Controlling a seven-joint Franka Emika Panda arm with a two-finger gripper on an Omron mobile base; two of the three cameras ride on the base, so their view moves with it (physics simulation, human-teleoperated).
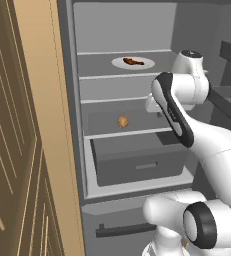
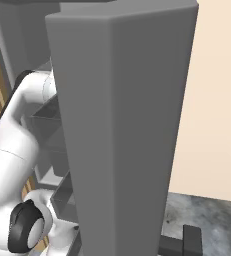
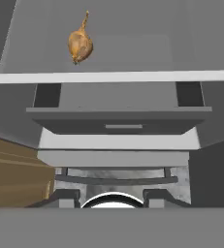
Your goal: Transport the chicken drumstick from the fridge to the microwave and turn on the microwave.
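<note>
The fridge (image 1: 127, 30) stands open in front of me. On its upper shelf a white plate (image 1: 118, 63) holds the chicken drumstick (image 1: 133, 61), a small reddish-brown piece. My arm reaches in at the right, level with the middle shelves, below the plate. In the hand view my gripper (image 3: 112, 194) is open, its fingertips (image 3: 67, 196) wide apart with nothing between them. It looks down over a shelf edge (image 3: 118, 76) and the dark grey drawer (image 3: 118, 123). The microwave is out of view.
A round tan-orange food (image 1: 122, 121) (image 3: 79, 44) lies on the lower shelf, left of my hand. The drawer (image 1: 137, 165) sits below it, with a black bar handle (image 1: 124, 230) lower down. A wooden panel (image 1: 17, 150) stands at the left. The open fridge door (image 2: 122, 125) rises at my right.
</note>
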